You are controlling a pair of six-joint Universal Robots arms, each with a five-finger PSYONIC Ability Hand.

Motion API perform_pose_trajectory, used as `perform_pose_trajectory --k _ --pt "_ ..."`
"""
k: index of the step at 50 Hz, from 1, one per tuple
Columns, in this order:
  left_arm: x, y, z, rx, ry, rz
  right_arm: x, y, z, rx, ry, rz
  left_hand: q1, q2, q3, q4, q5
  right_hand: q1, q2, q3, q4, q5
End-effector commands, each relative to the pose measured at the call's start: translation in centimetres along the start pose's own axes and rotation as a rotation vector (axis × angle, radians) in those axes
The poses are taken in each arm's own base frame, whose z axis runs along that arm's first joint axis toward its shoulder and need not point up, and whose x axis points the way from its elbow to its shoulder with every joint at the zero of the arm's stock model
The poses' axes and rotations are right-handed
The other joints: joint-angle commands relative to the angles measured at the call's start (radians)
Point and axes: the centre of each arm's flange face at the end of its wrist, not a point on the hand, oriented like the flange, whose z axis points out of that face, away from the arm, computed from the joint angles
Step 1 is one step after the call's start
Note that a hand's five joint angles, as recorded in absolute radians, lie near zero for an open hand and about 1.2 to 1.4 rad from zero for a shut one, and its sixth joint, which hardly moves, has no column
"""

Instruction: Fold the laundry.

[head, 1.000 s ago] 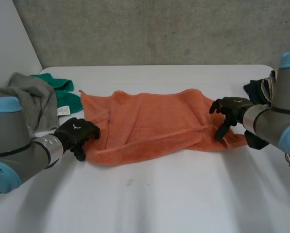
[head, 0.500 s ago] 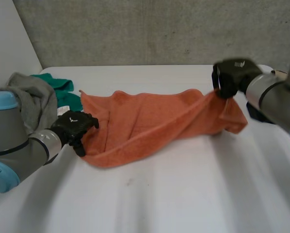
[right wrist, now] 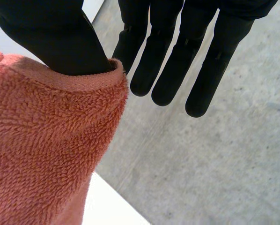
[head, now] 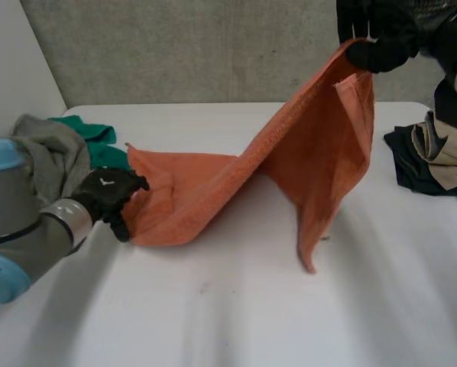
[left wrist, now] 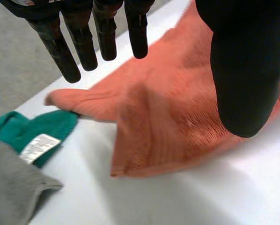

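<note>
1. I see a white table (head: 236, 321) that takes up the whole near ground, with a rough grey concrete wall (head: 175, 46) behind its far edge and a plain pale wall (head: 14, 53) on the left.
2. At the table's left edge lies a crumpled grey garment (head: 53, 153). Just beyond it is a green cloth (head: 102, 149) with a small white label, which touches the towel's far left corner.
3. At the right edge sits a heap of dark and beige clothes (head: 431, 157), apart from the towel.
4. The orange towel (head: 205, 191) runs lengthwise from left to right. Its left half lies flat on the table, and its right half climbs steeply off the surface to a raised corner.
5. Below that raised corner a flap hangs down, and its lowest tip meets the table near the middle.
6. My right hand (head: 381, 38) is high above the table's far right corner. Its thumb (right wrist: 51, 33) pins the towel's hem against the hand, and its fingers (right wrist: 173, 70) reach straight out.
7. My left hand (head: 110, 195) is low at the towel's near left edge. Its fingers (left wrist: 84, 42) are straight and spread above the cloth, grasping nothing.
</note>
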Motion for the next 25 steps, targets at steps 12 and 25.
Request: perform_pose_trajectory --k 12,25 --pt "2.2 3.7 -2.9 -0.095 0.036 -0.127 -2.4 -1.0 0.0 0.033 -0.047 0.018 0.031 0.053 0.05 0.055 0.065 0.261 0.216 0.205 0.198 0.231" --pt "5.0 2.6 1.1 -0.067 0.056 -0.065 -1.9 -6.0 -2.4 0.163 -0.011 0.054 0.084 0.105 0.102 0.108 0.117 0.261 0.216 0.205 0.198 0.231"
